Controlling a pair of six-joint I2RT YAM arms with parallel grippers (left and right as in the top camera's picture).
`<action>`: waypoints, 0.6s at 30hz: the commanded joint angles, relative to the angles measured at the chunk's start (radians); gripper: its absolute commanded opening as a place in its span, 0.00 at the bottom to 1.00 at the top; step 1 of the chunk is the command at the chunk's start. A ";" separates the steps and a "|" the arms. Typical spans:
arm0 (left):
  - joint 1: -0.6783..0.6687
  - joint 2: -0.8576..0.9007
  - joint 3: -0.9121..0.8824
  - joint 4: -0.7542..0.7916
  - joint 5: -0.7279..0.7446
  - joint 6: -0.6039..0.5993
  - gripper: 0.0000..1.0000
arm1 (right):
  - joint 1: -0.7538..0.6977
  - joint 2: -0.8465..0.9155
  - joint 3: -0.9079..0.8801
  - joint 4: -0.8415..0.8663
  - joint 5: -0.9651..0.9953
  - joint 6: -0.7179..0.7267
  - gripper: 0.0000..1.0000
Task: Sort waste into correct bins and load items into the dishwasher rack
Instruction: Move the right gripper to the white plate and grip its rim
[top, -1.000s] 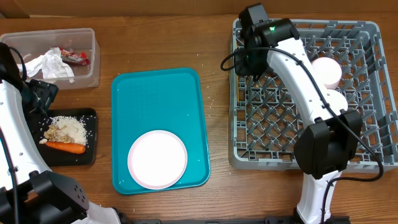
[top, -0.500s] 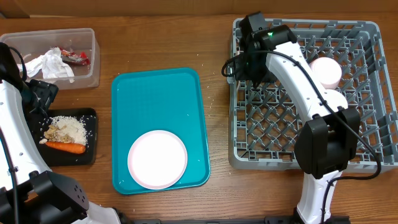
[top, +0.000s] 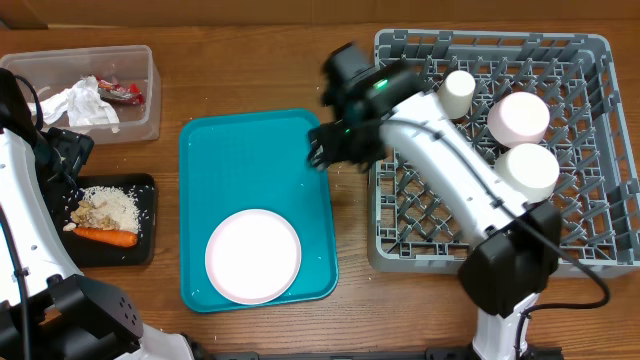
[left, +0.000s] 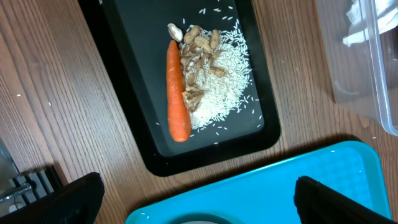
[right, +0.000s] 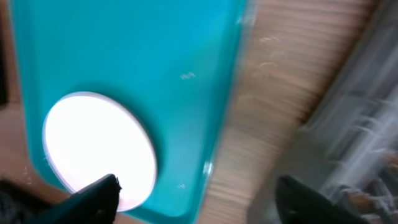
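Overhead view: the right arm (top: 445, 170) now reaches left across the frame's centre. Its wrist is blurred over the upper right edge of the teal tray (top: 255, 160).
Just changed: a second ago that wrist hung over the upper left corner of the dishwasher rack (top: 480, 42). It has since swung out of the rack and over the bench (top: 260, 60) toward the teal tray.
Left behind: a small white cup (top: 459, 92) now shows in the rack's upper row, left of the two white bowls (top: 518, 115). The wrist hid that spot before.
Meaning for the task: the cup looks loaded. The plate (top: 253, 256) still lies low on the teal tray and is probably the next item.
Right jaws: released in the right wrist view, both tips wide apart at the bottom edge with nothing between them. The plate is below and to the left.
Left arm: the left arm (top: 25, 215) stands unmoved at the frame's left edge, wrist above the black tray (left: 134, 68).
Left jaws: spread wide and holding nothing, in the left wrist view.
Waste: the carrot (left: 177, 93) and rice (left: 224, 81) lie in the black tray. The napkin (top: 85, 105) and red wrapper (top: 122, 93) sit in the clear tub (top: 140, 125), upper left.
Not seen: fork and wooden stick.
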 joint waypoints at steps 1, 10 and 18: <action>-0.003 0.004 0.006 -0.002 -0.017 -0.017 1.00 | 0.098 0.003 -0.063 0.049 -0.027 -0.002 0.66; -0.003 0.004 0.006 -0.002 -0.017 -0.017 1.00 | 0.251 0.020 -0.281 0.291 -0.023 0.005 0.60; -0.004 0.004 0.006 -0.002 -0.018 -0.017 1.00 | 0.259 0.031 -0.429 0.431 -0.034 0.010 0.60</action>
